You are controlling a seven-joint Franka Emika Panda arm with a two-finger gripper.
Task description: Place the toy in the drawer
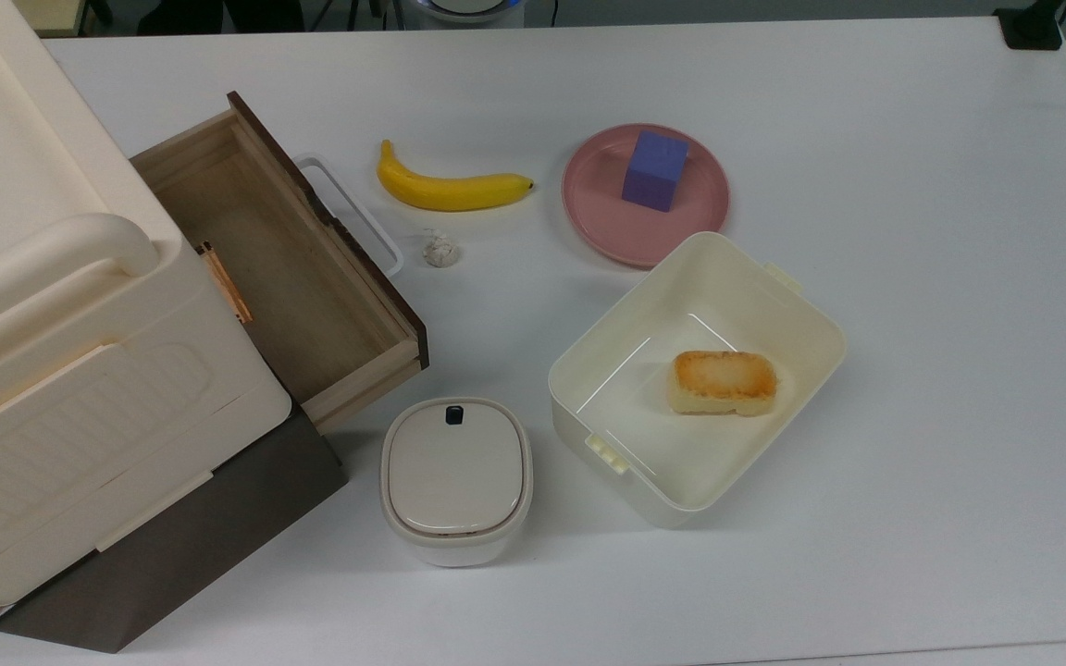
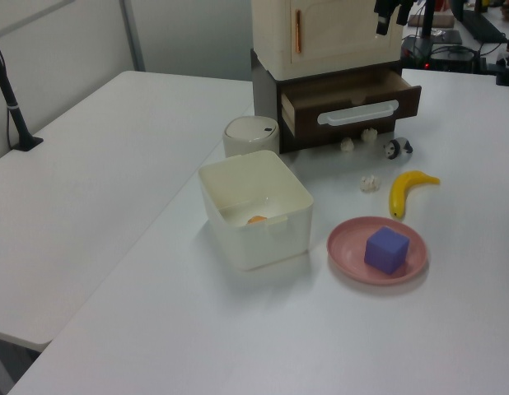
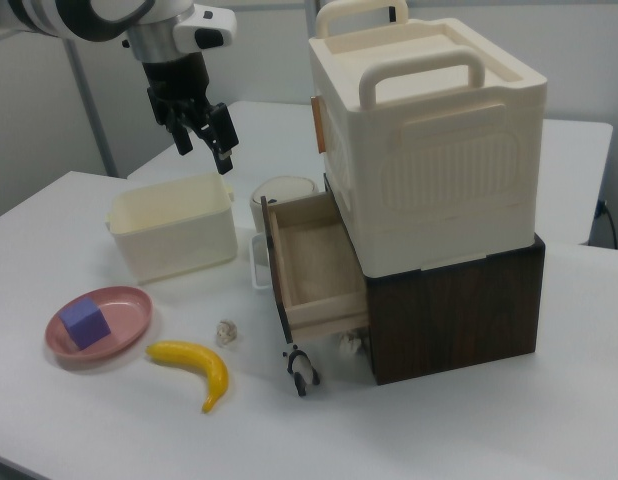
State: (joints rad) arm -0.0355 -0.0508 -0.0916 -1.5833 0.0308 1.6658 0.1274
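High above the bench, the gripper hangs on a bent wrist in the right view, fingers pointing down and parted by a wide gap, holding nothing. It is also seen at the upper edge of the left view, above the cabinet.

Below the fingers and toward the right view's right, the drawer stands pulled out of the dark brown cabinet; its wooden inside is bare, and the white loop handle sits on the dark front panel. A cream lidded box with a carry handle rests on top of the cabinet.

The toy, a small panda, lies on the bench well below the fingers, just beside the drawer's front corner and outside it; in the left view it lies under the drawer's right end.

Well to the side of the fingers sits the cream tub, open, with a browned bread piece inside. A closed lidded pot stands between tub and drawer. The pink plate carries a purple cube. A banana and a small off-white ball lie on the bench near the handle.
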